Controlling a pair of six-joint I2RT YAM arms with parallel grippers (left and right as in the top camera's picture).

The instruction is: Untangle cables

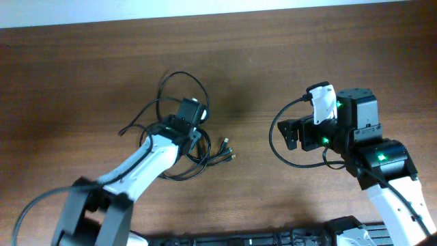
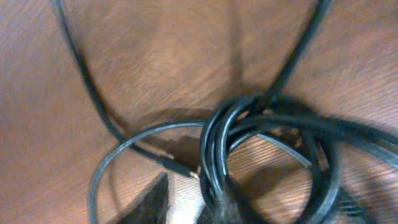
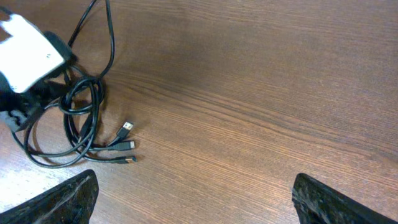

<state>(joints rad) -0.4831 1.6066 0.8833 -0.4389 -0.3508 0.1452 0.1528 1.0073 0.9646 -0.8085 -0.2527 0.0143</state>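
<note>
The left claw sits on the cables, left of centre on the bench; whether it grips them cannot be determined. The right claw stands wide at frame right, holding nothing.

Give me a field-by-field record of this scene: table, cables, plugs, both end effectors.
table: brown wood
cables: thin black cords, looped and knotted together on the table
plugs: three ends lying free on the wood beside the knot
left end effector: down on the knot; grip unclear
right end effector: open wide, empty, apart from the cables
</note>
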